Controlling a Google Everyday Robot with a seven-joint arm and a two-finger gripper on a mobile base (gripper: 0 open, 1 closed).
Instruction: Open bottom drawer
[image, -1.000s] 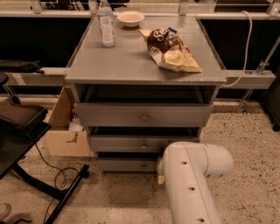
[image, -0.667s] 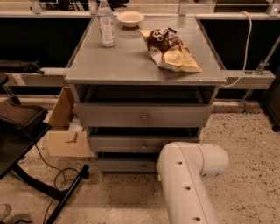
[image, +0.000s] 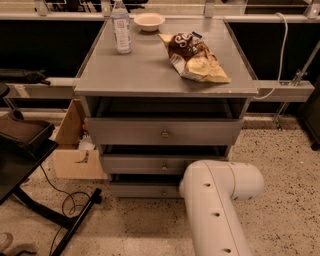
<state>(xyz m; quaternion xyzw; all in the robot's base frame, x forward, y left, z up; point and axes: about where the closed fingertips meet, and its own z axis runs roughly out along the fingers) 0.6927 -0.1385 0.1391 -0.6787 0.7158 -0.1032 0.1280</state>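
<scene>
A speckled terrazzo floor (image: 285, 170) spreads under warm, dim light. In the middle stands a grey metal cabinet (image: 140, 70) with a flat top. Behind it run dark panels (image: 50, 45), crossed by a pale horizontal rail (image: 287, 91) on either side. A white cable (image: 281, 50) hangs down to the rail at the right. An open cardboard box (image: 72, 150) sits just beside the cabinet's left side. A black stand (image: 60, 220) slants across the floor at lower left, with a thin black cord (image: 67, 200) looped near it.

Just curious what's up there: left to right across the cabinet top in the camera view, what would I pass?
Water bottle → bowl → snack bag. The gripper is out of view; only the white arm shows, low by the bottom drawer.
</scene>
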